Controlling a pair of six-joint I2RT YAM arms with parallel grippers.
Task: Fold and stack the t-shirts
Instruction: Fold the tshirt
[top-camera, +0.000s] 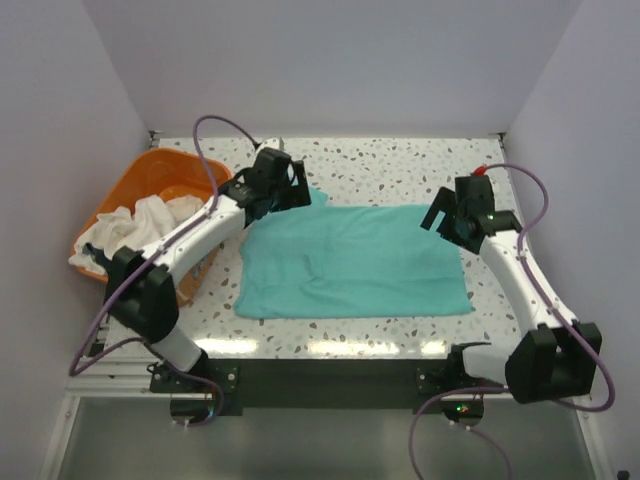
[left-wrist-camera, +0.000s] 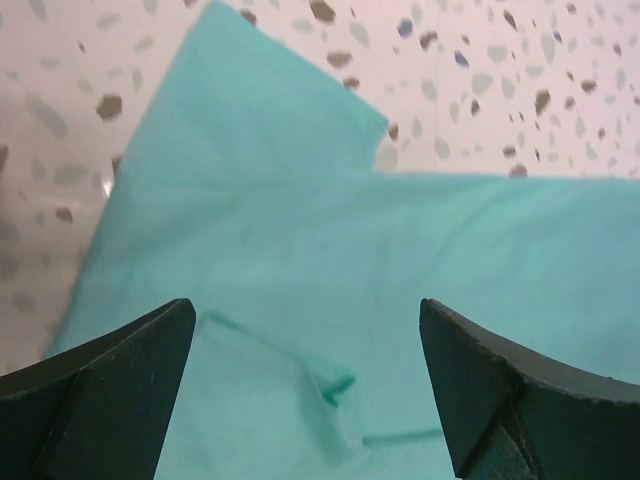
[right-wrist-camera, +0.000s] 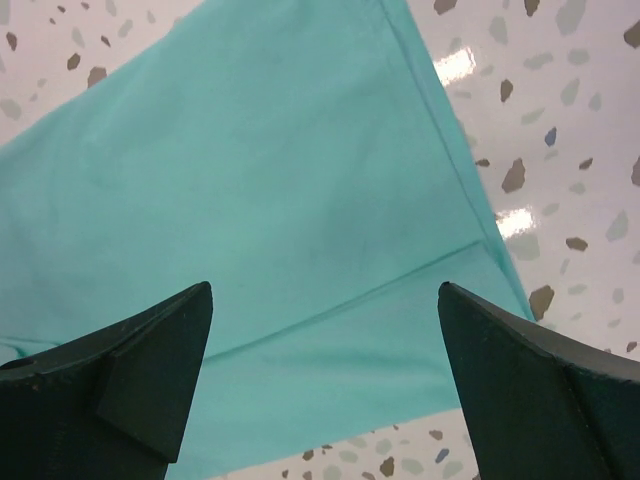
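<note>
— Left gripper (left-wrist-camera: 305, 320)?
— Fingers spread wide, nothing between them, above the teal t-shirt (top-camera: 350, 262) near its upper-left sleeve.
— Right gripper (right-wrist-camera: 325, 290)?
— Spread too, empty, over the shirt's right edge.
— And the shirt itself?
— Lying flat at the centre of the speckled table (top-camera: 400, 170). White t-shirts (top-camera: 140, 222) are heaped in the orange basket (top-camera: 152, 166), left of frame.

The right claw (right-wrist-camera: 325, 290) gapes wide above the teal t-shirt (right-wrist-camera: 270, 170) lying on the speckled table (right-wrist-camera: 570, 130).
</note>
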